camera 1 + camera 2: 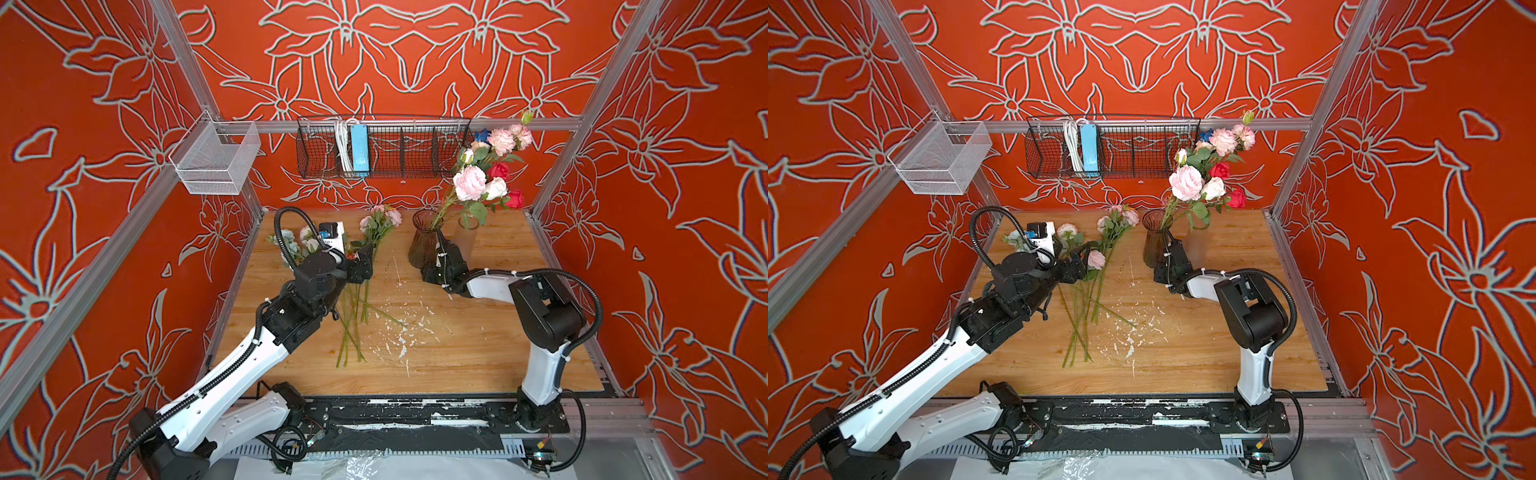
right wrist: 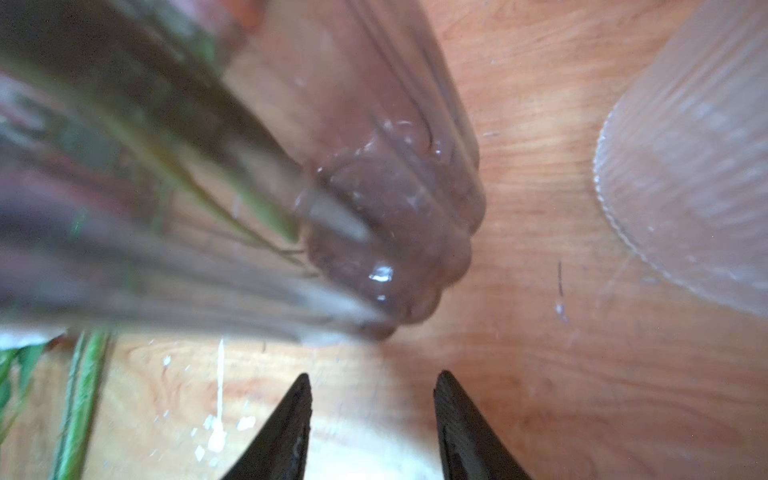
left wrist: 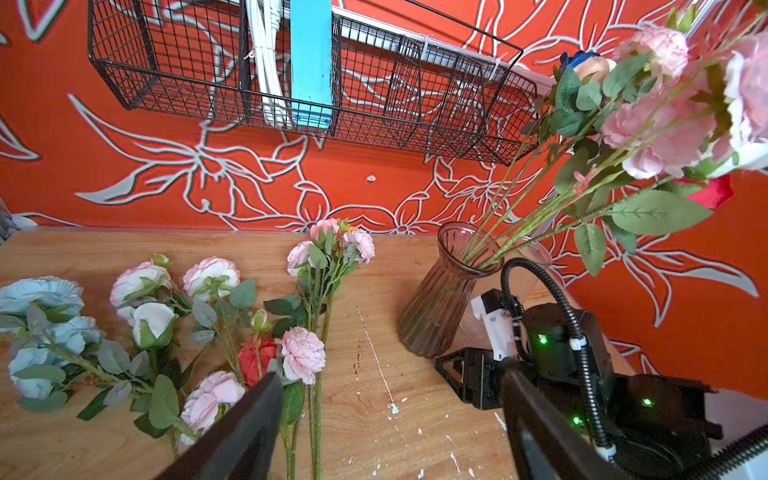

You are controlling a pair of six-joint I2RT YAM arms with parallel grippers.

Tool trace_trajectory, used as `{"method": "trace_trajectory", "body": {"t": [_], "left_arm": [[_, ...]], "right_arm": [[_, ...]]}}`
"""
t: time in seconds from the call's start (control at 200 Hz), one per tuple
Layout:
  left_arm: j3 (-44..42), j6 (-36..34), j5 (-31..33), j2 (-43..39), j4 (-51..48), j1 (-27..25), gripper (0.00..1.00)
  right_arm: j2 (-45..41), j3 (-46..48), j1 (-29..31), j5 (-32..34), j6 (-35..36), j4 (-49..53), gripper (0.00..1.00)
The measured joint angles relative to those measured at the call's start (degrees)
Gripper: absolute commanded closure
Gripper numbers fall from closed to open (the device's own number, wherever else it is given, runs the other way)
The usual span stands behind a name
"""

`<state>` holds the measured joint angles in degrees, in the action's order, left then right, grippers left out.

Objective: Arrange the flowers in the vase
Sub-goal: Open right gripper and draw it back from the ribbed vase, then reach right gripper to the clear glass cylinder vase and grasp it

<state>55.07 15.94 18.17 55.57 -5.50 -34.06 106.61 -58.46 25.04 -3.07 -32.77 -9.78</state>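
Loose flowers (image 1: 353,320) flat on the worktop (image 1: 478,353), long axis 12 to 6 o'clock, heads toward 12. Right over their upper stems, left claw (image 1: 363,255), spread wide, nothing gripped. At 3 o'clock from it, ribbed vase (image 1: 422,245), bunch (image 1: 469,183) already inside. Beside the vase's base, right claw (image 2: 374,376), parted, empty. Likely a right-arm move, up to the flowers at the vase.

Black wire basket (image 1: 415,154) holding a blue power strip (image 1: 359,147); white mesh basket (image 1: 232,166) to its left; wooden table (image 1: 478,345) below.
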Motion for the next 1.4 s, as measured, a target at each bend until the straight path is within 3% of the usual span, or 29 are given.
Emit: {"method": "trace_trajectory", "body": {"t": [0.3, 0.58, 0.681, 0.806, 1.006, 1.206, 1.401], "left_arm": [[0.0, 0.6, -0.3, 0.0, 0.0, 0.0, 0.17], [0.0, 1.0, -0.3, 0.0, 0.0, 0.3, 0.17], [0.0, 1.2, -0.5, 0.0, 0.0, 0.4, 0.17], [0.0, 1.3, -0.6, 0.0, 0.0, 0.5, 0.17], [0.0, 1.7, -1.0, 0.2, 0.0, 0.7, 0.17], [0.0, 2.0, -1.5, 0.7, 0.1, 0.7, 0.17], [0.0, 2.1, -1.7, 2.7, 0.0, 0.8, 0.17]], "right_arm": [[-20.8, 8.8, 0.0, 0.8, -0.1, 5.2, 0.49], [-49.1, 15.1, -1.4, 10.9, -2.5, 21.4, 0.49], [-53.6, 13.4, -5.1, 12.9, -2.4, 26.7, 0.48], [-50.5, 6.5, -10.9, 12.2, -1.9, 31.8, 0.45], [-36.0, -9.1, -17.5, 5.5, -1.4, 35.5, 0.40], [-21.2, -22.1, -20.4, -0.4, -0.9, 37.7, 0.41], [-12.4, -28.7, -21.0, -3.1, -0.7, 39.9, 0.43]]}}
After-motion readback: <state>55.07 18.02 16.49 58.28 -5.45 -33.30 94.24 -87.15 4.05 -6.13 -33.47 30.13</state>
